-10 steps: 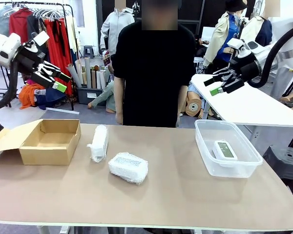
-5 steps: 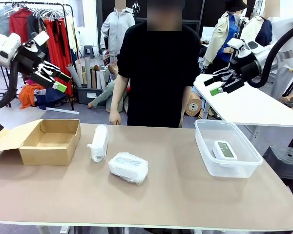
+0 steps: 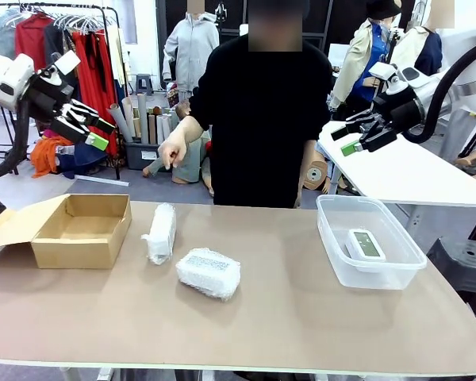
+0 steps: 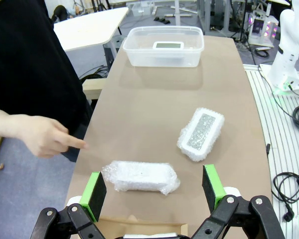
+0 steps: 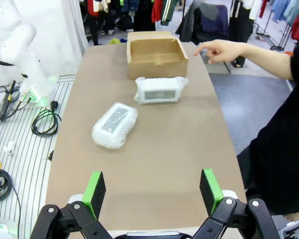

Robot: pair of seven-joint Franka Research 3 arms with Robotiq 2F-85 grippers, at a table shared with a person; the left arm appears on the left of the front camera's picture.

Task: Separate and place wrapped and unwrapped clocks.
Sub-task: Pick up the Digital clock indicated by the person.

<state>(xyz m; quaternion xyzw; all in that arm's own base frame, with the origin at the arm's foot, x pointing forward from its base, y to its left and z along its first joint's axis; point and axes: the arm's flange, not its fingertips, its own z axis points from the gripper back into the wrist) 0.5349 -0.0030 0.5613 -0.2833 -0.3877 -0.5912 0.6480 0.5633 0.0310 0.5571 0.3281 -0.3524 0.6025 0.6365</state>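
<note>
Bare white clock [image 3: 365, 244] lies screen-up in clear tub [image 3: 327, 226].
Left wrapped clock [image 3: 160, 232] and nearer wrapped clock [image 3: 209, 273] lie close together on table [image 3: 285, 317].

Brown worktop [image 3: 285, 317] over a grey floor [image 3: 135, 186]; behind it at left a clothes rack [image 3: 83, 48] hung with red garments, a dark bin of upright rolls [image 3: 147, 119] beside that, a white table [image 3: 412, 175] at right, a black stool [image 3: 464, 262] by the worktop's right end.
</note>
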